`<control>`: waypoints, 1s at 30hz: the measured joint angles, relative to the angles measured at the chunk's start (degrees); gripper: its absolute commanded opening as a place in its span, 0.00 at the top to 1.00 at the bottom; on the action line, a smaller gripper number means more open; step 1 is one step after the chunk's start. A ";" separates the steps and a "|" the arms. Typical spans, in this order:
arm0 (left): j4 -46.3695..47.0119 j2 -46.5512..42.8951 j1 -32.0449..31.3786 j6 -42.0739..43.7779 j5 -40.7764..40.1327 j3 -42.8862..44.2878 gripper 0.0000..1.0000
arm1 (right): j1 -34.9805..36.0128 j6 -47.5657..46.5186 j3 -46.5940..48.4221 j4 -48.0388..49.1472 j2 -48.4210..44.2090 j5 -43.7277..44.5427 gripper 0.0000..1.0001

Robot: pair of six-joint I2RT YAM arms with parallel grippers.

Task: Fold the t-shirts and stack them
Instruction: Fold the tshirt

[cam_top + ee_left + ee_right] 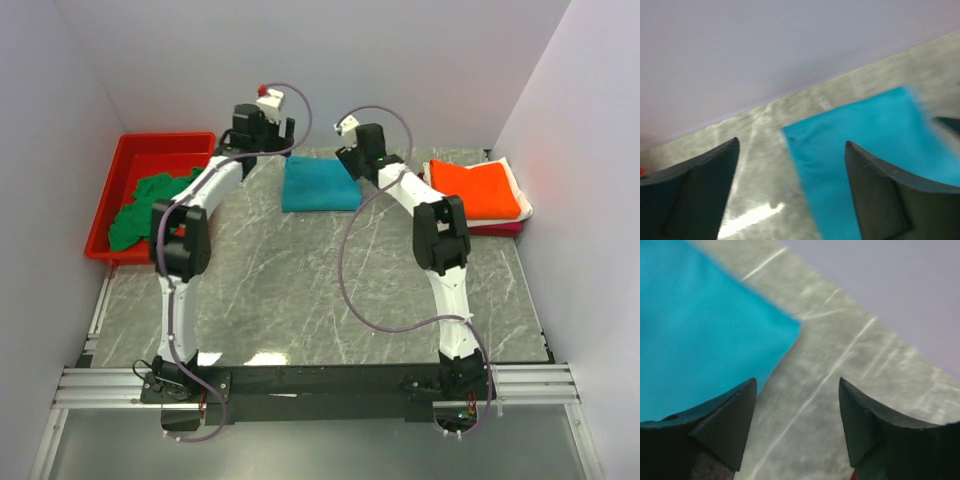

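A teal t-shirt [319,185] lies folded into a rectangle at the back middle of the table. It also shows in the left wrist view [865,150] and in the right wrist view [700,330]. My left gripper [272,140] is open and empty above its back left corner [792,142]. My right gripper [350,150] is open and empty above its back right corner [797,381]. A dark green t-shirt [150,205] lies crumpled in the red bin. A folded orange t-shirt [477,190] tops a stack at the right, with white [523,208] and magenta [495,230] edges under it.
The red plastic bin [135,160] stands at the back left, partly off the marble table [300,290]. White walls close the back and both sides. The folded stack sits close to the right wall.
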 measured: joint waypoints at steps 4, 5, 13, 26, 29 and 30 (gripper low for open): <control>-0.11 -5.73 1.07 -6.43 9.53 -2.01 0.38 | -3.39 3.56 0.37 -10.38 -4.09 -18.97 0.44; -0.17 -6.05 1.20 -8.04 12.90 -1.38 0.44 | -4.17 4.44 0.39 -12.13 -4.81 -23.82 0.53; -2.75 2.21 0.76 -16.70 24.44 -3.19 0.52 | -5.79 13.97 8.00 -22.25 -2.36 -41.81 0.64; -6.54 10.51 0.92 -22.97 29.18 -5.27 0.57 | -5.70 25.46 16.83 -32.72 9.29 -40.11 0.80; -6.80 10.56 0.94 -23.96 29.14 -5.27 0.56 | -5.70 27.26 17.11 -34.88 9.33 -37.75 0.80; -6.91 10.56 0.94 -24.15 29.14 -5.27 0.56 | -5.70 27.56 17.27 -35.45 9.33 -37.07 0.80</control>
